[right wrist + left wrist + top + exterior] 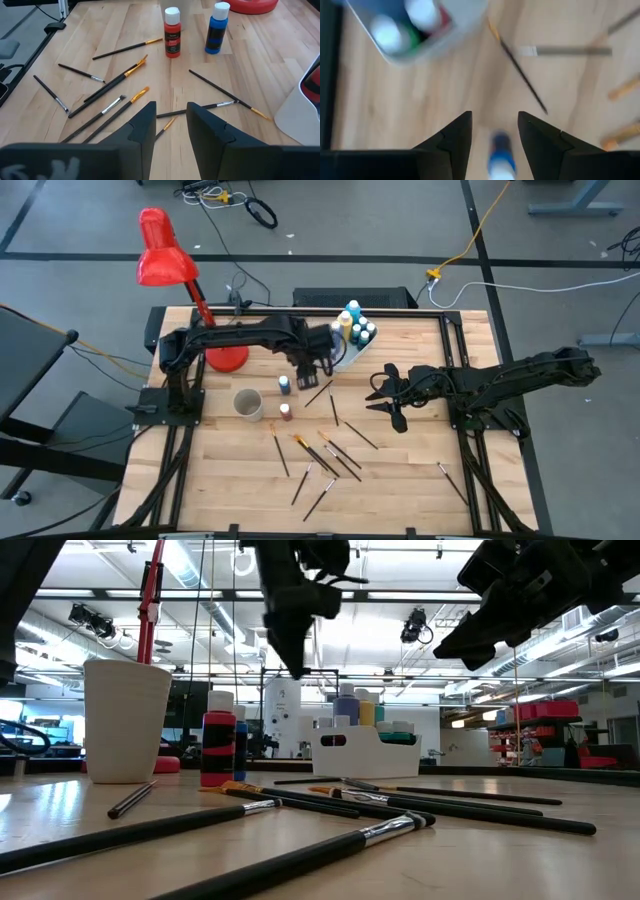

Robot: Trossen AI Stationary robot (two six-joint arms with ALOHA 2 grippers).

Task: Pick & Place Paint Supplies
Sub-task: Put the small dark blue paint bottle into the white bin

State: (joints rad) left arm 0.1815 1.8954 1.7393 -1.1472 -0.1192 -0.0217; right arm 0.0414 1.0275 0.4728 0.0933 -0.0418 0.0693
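Observation:
Several small paint bottles (355, 325) stand in the white tray (345, 358) at the table's far middle. A blue bottle (284, 384) and a red bottle (285, 411) stand upright on the table near the beige cup (248, 403). Thin dark-handled brushes (330, 455) lie scattered toward the near edge. My left gripper (312, 370) hangs open, well above the table, beside the tray. In its wrist view the blue bottle (501, 155) shows below the gap between the fingers (494, 117). My right gripper (378, 392) is open and hovers right of the brushes, facing both bottles (172, 32).
A red desk lamp (165, 260) and its round base (228, 358) stand at the far left. One brush (450, 478) lies alone toward the near right. In the low view the cup (125, 720) stands left of the red bottle (218, 748), and the tray (365, 745) is farther back.

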